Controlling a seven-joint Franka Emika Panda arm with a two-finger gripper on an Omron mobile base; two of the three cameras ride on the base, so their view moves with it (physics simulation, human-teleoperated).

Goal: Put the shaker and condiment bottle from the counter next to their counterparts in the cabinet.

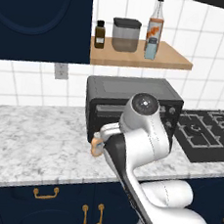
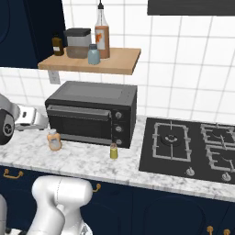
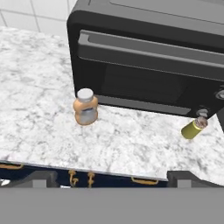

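Hovering over counter (image 3: 39, 70), your gripper (image 3: 111, 178) has jaws apart, empty. Shaker (image 3: 85, 107) stands ahead, slightly left of jaws; condiment bottle (image 3: 194, 128) well right, probably upright, near toaster oven (image 3: 148, 57).

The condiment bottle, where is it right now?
The condiment bottle stands on the counter just in front of the toaster oven, near its knobs, with the shaker further left.
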